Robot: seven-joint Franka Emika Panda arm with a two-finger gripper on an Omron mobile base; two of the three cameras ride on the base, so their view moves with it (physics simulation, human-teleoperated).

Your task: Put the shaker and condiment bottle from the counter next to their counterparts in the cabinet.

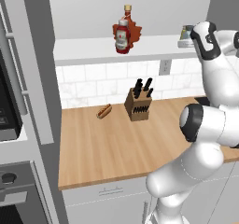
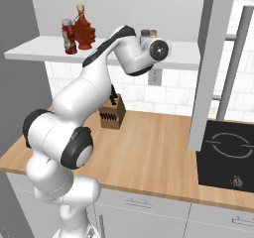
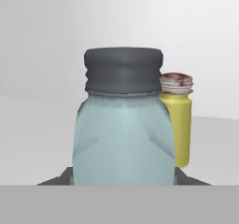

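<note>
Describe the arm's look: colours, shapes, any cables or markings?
The arm is glossy white, built of thick rounded links with bulbous elbows. Dark grey to black bands and caps mark the joints, and one wrist joint ends in a round grey disc. Thin seam lines cross the lower shell. No cables or logos are visible. Of the gripper, only dark grey finger stubs show.

Yellowish shaker point(image 3: 176, 125) crowds blue shaker point(image 3: 123, 134)
</note>
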